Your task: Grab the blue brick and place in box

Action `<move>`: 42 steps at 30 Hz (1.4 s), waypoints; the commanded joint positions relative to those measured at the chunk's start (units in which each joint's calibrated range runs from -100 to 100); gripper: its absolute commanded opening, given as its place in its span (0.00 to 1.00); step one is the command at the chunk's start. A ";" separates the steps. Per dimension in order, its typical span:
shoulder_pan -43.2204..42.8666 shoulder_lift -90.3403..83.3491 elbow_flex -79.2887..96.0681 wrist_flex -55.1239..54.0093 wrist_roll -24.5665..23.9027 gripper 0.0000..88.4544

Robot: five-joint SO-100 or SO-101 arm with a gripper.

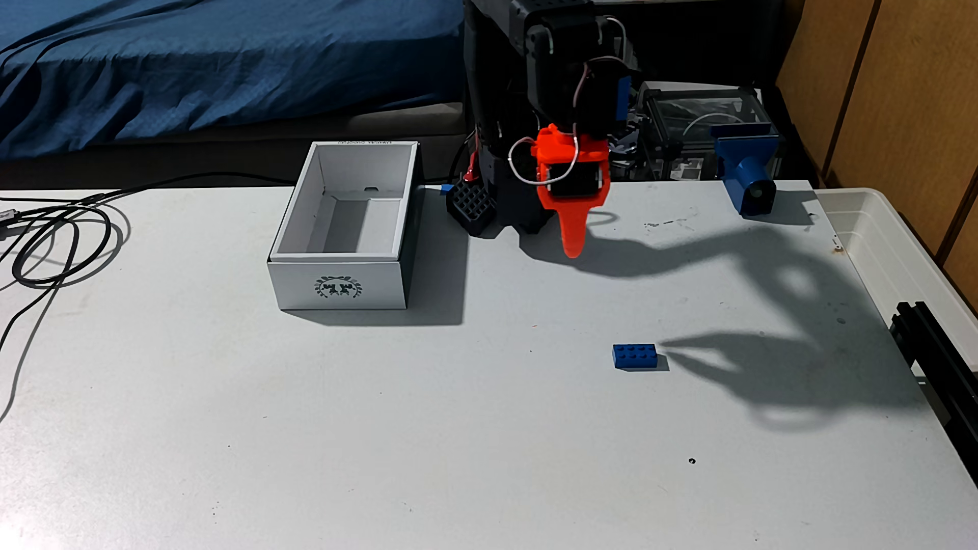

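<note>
1. One fixed view, set up off the front edge of the table (476,449) and well above it, tilted down so the tabletop takes up most of the frame.
2. It faces the arm head-on: the robot base (508,206) sits at the far edge near the top middle, so the arm reaches toward the lens.
3. It's pulled back pretty far, wide enough to catch the box (338,285) on the left and a translucent tub (899,248) on the right.
4. Behind the table you can see a blue bedsheet (211,69) at top left and wooden panels (899,79) at top right.
</note>
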 commanded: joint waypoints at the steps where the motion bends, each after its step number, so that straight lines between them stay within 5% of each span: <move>1: -1.84 0.17 -2.48 -0.46 -0.50 0.01; 13: -7.05 1.95 -3.99 -5.89 -0.50 0.02; 26: -7.05 27.74 -18.81 -5.37 -0.65 0.01; 42: -5.48 30.79 -19.87 -5.20 -6.49 0.01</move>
